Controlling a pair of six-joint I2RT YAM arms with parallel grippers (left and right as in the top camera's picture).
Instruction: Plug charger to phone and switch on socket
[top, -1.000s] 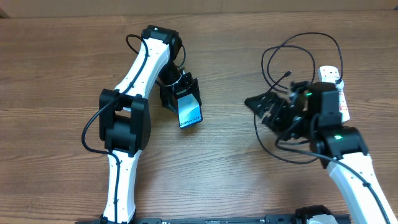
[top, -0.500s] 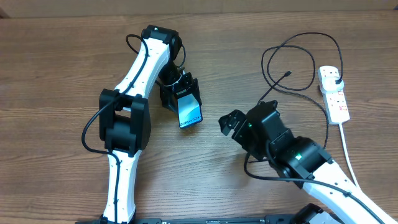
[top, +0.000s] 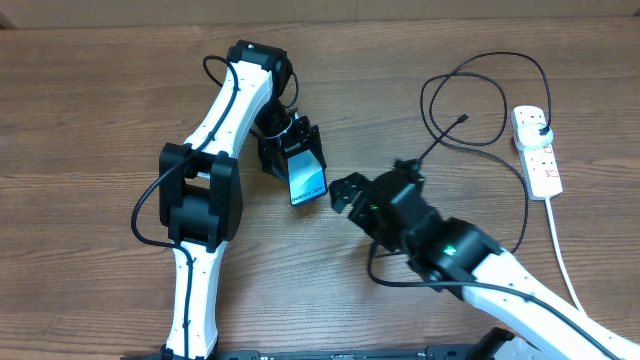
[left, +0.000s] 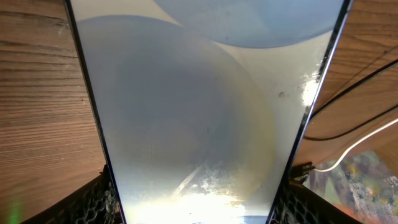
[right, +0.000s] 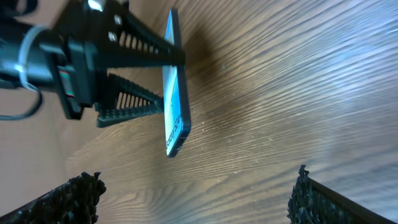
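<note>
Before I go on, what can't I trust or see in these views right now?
Phone port: too small overhead; left wrist is washed out by glare.
Socket switches' state: too small overhead, in no wrist view.
Charger tip type: too small overhead.

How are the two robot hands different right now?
The left gripper is shut on the phone, while the right gripper is open and holds nothing. The left gripper touches the phone's sides, while the right gripper only faces the phone, apart from it. Both are black, with two fingers each.
</note>
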